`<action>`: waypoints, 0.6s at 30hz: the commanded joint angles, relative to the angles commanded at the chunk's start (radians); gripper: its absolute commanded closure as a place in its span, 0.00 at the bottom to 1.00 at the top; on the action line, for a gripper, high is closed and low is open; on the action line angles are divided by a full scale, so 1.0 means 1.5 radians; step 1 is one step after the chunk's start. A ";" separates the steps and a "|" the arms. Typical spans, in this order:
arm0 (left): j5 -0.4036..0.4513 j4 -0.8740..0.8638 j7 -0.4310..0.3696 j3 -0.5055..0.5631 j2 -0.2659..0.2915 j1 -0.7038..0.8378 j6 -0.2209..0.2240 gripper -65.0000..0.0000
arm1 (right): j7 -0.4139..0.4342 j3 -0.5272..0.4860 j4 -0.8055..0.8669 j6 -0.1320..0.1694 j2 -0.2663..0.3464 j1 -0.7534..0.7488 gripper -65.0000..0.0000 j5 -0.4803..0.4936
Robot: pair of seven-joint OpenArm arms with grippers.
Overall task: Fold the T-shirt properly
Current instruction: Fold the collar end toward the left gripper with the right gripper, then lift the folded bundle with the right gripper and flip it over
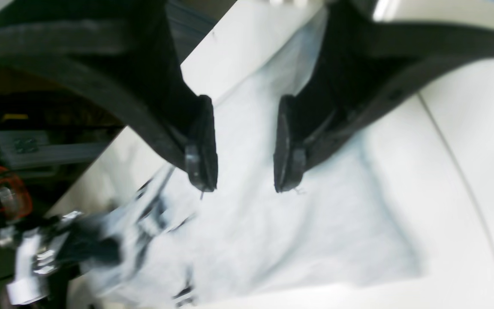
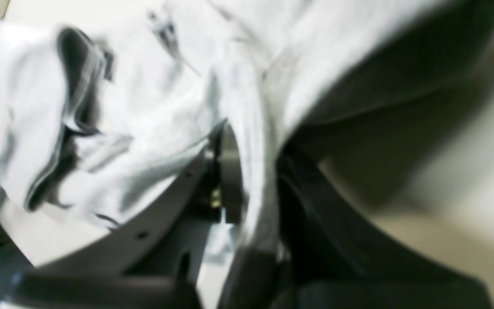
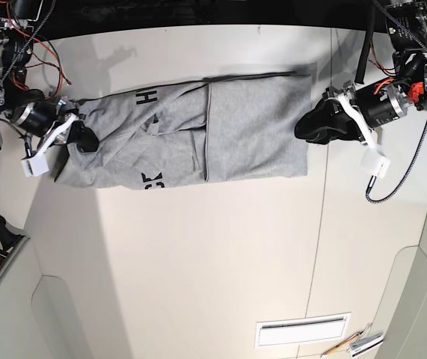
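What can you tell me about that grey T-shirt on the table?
The T-shirt is soft heather-grey cloth, lying stretched sideways across the white table, partly folded: a smooth panel overlaps one end, while the other end is rumpled. Bits of black block lettering peek out at folded edges. The right hand is shut on a bunched fold at the rumpled end. The left hand is open over the smooth end; whether it touches the cloth is unclear.

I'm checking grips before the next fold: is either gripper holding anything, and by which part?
The right gripper is shut on the T-shirt, pinching a bunched fold at the end on the base view's left. The left gripper is open over the cloth, holding nothing.
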 joint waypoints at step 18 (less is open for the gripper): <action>0.013 -0.114 -0.001 0.000 0.000 0.035 0.000 0.65 | -0.026 -0.076 0.270 -0.002 0.020 0.001 1.00 0.031</action>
